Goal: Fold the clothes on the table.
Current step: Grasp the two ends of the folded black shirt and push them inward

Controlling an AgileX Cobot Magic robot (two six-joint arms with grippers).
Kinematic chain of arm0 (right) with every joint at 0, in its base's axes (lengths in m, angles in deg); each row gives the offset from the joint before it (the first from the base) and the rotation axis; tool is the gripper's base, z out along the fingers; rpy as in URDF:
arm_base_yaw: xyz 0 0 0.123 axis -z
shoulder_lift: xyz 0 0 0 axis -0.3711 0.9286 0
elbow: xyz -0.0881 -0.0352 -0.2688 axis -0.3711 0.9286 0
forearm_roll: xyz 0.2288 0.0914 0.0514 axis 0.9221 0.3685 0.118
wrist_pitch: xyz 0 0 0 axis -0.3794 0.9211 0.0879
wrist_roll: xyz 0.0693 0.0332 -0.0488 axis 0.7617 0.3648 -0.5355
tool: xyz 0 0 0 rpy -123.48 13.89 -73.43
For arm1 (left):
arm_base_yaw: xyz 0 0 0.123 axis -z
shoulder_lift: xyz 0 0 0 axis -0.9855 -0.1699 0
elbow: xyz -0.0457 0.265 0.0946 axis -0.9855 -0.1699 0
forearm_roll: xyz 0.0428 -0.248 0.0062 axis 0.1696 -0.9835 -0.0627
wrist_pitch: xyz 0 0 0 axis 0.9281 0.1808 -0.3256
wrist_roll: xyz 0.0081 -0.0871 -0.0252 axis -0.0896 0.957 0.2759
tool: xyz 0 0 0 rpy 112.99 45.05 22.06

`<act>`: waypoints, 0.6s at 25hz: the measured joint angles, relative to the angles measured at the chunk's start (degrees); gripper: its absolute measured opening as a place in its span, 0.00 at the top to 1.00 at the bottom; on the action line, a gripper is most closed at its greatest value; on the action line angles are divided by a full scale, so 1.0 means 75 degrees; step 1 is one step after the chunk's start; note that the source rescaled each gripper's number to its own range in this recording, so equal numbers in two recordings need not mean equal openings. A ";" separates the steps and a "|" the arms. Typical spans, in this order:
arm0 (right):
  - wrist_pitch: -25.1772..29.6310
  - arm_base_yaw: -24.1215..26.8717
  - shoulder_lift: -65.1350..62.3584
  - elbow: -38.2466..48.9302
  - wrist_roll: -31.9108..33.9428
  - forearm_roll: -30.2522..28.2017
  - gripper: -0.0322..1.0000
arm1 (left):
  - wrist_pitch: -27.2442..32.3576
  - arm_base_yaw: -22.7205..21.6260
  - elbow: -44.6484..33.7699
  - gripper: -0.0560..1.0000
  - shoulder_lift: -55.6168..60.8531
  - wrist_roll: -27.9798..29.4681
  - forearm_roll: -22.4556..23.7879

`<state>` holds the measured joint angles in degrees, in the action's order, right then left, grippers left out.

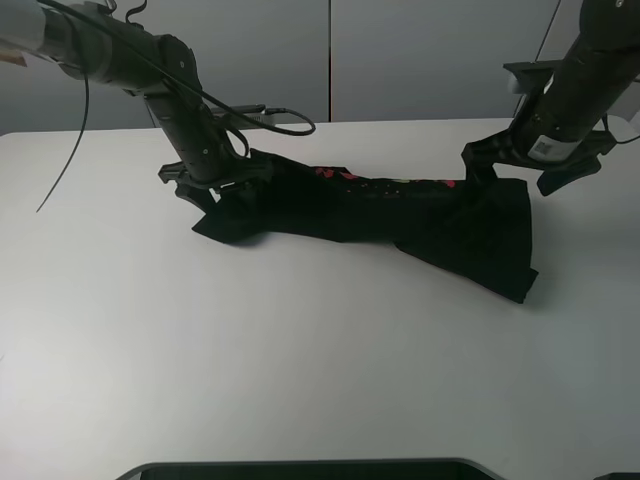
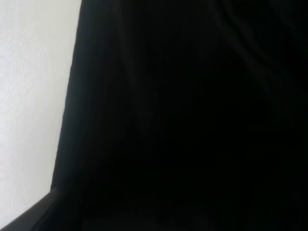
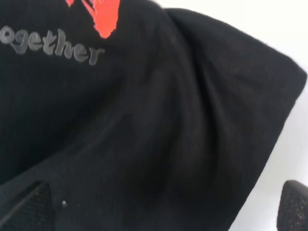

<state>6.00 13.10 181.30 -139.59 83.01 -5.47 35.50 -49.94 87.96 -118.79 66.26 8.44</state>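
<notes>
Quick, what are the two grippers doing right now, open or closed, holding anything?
Left gripper: open, jaws spread over one end of the T-shirt.
Right gripper: open, jaws spread at the T-shirt's other end, nothing clamped.

The high exterior camera is looking down from the near edge across the plain white tabletop [image 1: 300, 380] toward its far edge. Both wrist cameras are sitting very close to the crumpled black cotton T-shirt [image 1: 380, 205], sharing that fabric with the high view.
</notes>
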 joint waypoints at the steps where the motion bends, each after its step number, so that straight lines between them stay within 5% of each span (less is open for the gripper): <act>1: -0.0013 0.0109 0.0060 -0.0005 0.0013 0.0105 0.00 | 0.0045 -0.0009 0.0000 0.04 0.0000 0.0014 0.0039; 15: 0.0156 0.0363 0.0779 -0.0017 -0.0359 0.1505 0.00 | 0.1138 -0.0064 0.0005 0.04 -0.0011 -0.0073 0.0386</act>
<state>7.17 15.82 187.14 -139.72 80.31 5.82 44.03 -50.42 88.00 -118.88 65.71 11.34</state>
